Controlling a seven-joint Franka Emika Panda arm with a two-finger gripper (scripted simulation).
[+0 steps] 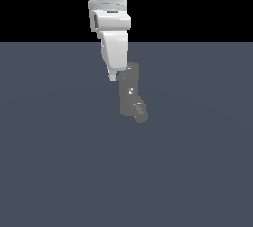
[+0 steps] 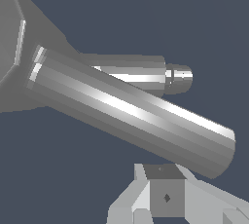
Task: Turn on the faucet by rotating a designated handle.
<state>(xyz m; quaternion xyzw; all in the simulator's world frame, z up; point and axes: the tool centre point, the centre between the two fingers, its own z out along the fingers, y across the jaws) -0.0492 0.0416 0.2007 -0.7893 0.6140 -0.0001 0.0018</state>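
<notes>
Wrist view is filled by the handle point(image 2: 131, 113), a long grey rod running out from the faucet point(image 2: 19, 62) body at one edge of the picture; behind it, the shorter stepped spout point(image 2: 146, 74) is seen, its narrow tip pointing the same general way. Both pale fingers point(image 2: 165, 196) of the gripper point(image 2: 170, 203) are made out, just beside the free end of the rod; whether contact has been made cannot be told, and the spread of the jaws cannot be told either.

Exterior view shows the faucet point(image 1: 129, 90) standing on the dull blue floor point(image 1: 59, 162), with the spout point(image 1: 140, 111) angled down toward the camera; the white arm point(image 1: 112, 43) is lowered against the top of the body from the exterior view's left, and the handle is hidden there.

The step in hand is judged to be the approach to the handle, with turning not yet evident; a sideways push near the rod's free end is called for next, so that the rod is swung about the faucet's upright axis; a slip off the rounded rod is the risk.
</notes>
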